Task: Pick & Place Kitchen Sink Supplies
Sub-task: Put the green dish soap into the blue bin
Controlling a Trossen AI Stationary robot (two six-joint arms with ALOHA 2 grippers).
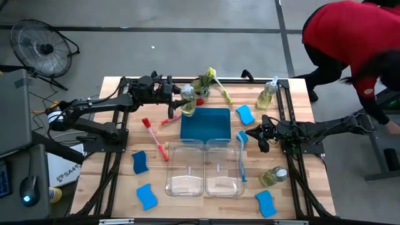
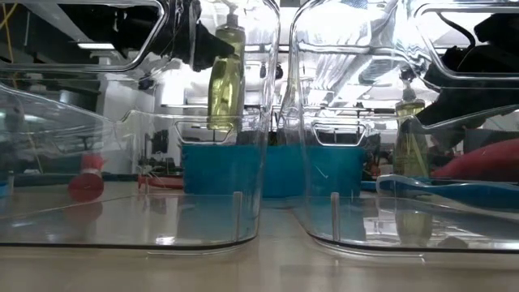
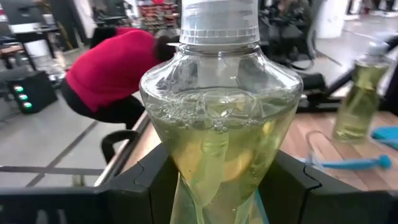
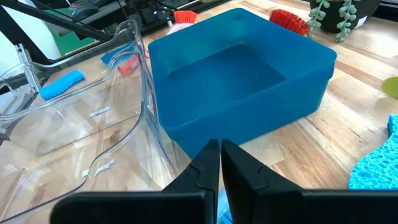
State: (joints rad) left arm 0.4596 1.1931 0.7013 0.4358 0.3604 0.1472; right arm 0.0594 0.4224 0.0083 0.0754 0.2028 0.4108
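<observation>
Bench [image 1: 125, 187]: wooden, carries teal tray [image 1: 205, 125], two clear bins [image 1: 203, 169] just in front of it.

Left tool [image 1: 177, 101] clamped on soap bottle [image 1: 187, 100], bottle upright, lifted clear of bench, hanging at tray's far-left corner. Tray lies just to bottle's right and nearer; judged next move: short shift over tray, then lower.

Right tool [image 1: 262, 139] fingers together, empty, right of tray, blue brush [image 1: 242, 156] just beside it.
</observation>
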